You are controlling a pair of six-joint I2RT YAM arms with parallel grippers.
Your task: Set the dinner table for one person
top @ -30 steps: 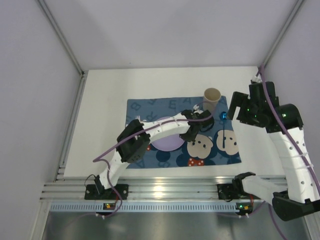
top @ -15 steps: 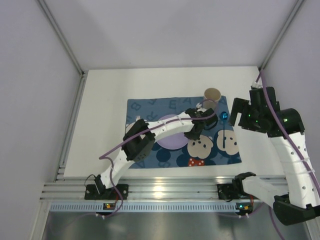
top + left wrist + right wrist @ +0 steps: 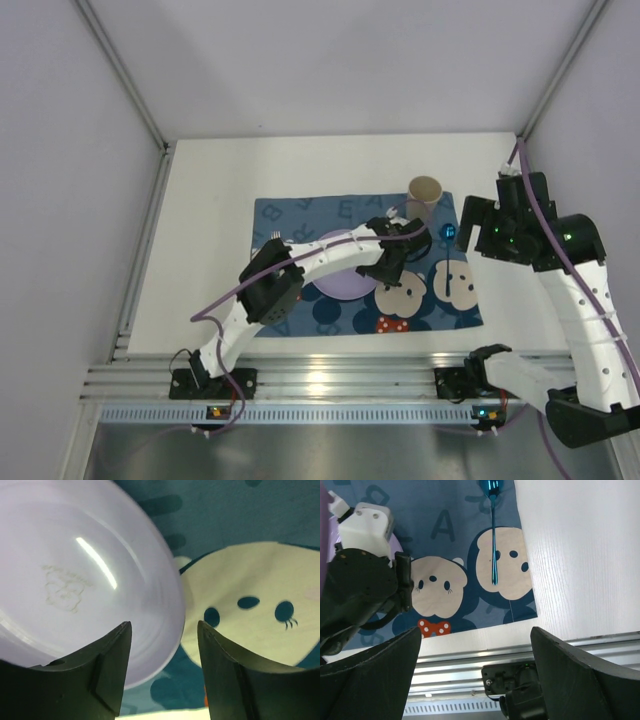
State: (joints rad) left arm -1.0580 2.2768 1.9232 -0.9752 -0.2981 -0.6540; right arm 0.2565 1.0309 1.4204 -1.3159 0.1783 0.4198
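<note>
**Desk:** What are the grippers doing here?

**Photographer:** The left gripper (image 3: 162, 630) has its jaws apart over the right rim of a pale lilac plate (image 3: 75, 570), and nothing is pinched between them. Whether a finger grazes the rim, I cannot tell. The right gripper (image 3: 476, 632) hangs spread wide and empty above the right side of the setting.

**Desk:** And around them?

**Photographer:** The plate lies flat in the middle of a blue cartoon-mouse placemat (image 3: 300, 215). A shiny blue spoon (image 3: 493, 540) lies on the mat to the plate's right, handle toward the arms. A tan cup (image 3: 424, 192) stands upright at the mat's far right corner. All of it rests on the dinner table (image 3: 210, 200), the white top that runs from the silver rail (image 3: 320, 385) by the arm bases out to the far wall.

**Desk:** How would these things handle?

**Photographer:** The table looks rigid and fixed, a surface to set things on and not something to grip. The plate looks light, glossy plastic and likely slippery, so I'd take it at the rim. The spoon is thin and slick and is best pinched across its handle. The cloth would probably bunch if anything were dragged over it.
</note>
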